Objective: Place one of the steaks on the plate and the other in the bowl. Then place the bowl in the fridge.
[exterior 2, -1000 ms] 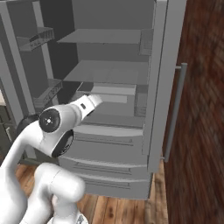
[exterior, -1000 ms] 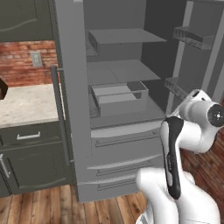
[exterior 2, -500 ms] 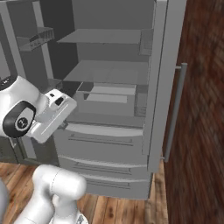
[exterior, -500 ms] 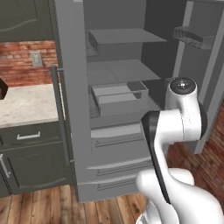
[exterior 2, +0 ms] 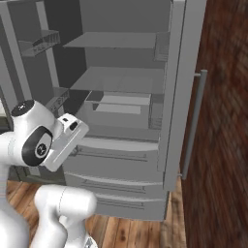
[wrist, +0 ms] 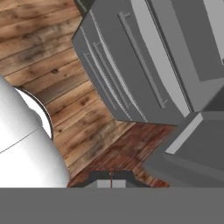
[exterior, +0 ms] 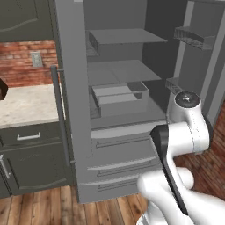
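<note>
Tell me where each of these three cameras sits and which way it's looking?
Left base view: behind the arm to its left, looking forward and down at the open fridge; the white arm rises at lower right.
Right base view: behind the arm to its right, facing the same fridge; the arm stands at lower left.
Hand view: on the hand, tilted, pointing down at the wood floor and the fridge's drawers.
Both base views share the fridge's shelves and inner bin.
</note>
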Robot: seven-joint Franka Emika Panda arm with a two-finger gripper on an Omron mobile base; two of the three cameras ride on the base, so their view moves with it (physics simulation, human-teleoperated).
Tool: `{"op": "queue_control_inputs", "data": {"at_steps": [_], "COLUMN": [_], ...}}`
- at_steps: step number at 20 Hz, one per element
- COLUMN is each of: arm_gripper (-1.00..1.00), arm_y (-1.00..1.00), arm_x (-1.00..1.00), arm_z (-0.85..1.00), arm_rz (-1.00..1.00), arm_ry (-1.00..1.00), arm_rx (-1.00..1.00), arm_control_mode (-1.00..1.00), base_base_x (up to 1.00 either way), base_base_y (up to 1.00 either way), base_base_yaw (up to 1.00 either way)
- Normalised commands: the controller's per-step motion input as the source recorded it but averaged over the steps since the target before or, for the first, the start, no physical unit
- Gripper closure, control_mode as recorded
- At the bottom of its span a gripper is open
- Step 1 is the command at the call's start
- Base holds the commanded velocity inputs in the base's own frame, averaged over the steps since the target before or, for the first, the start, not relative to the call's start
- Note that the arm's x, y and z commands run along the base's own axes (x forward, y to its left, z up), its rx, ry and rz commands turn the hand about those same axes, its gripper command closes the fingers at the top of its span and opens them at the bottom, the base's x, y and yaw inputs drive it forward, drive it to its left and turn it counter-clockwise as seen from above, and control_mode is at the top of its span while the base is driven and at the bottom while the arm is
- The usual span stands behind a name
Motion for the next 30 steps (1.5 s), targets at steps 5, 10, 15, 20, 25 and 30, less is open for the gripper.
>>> {"op": "queue_control_inputs", "data": {"at_steps": [5,10,15,20,25,30], "arm_gripper": [1.00,1.00,1.00,1.00,1.00,1.00], "arm_y": [-0.19,0.00,0.00,0.00,0.00,0.00], "arm_x": [0.00,0.00,0.00,0.00,0.00,0.00], "arm_z": [0.00,0.00,0.00,0.00,0.00,0.00], "arm_rz": [0.03,0.00,0.00,0.00,0.00,0.00], "arm_ry": [-0.01,0.00,0.00,0.00,0.00,0.00], "arm_rx": [0.13,0.00,0.00,0.00,0.00,0.00], "arm_control_mode": [-1.00,1.00,1.00,1.00,1.00,1.00], "base_base_x": [0.00,-0.15,-0.38,-0.62,-0.77,-0.93], "base_base_y": [0.00,-0.02,0.06,0.03,0.01,0.01], "base_base_yaw": [0.00,0.10,0.17,0.21,0.19,0.15]}}
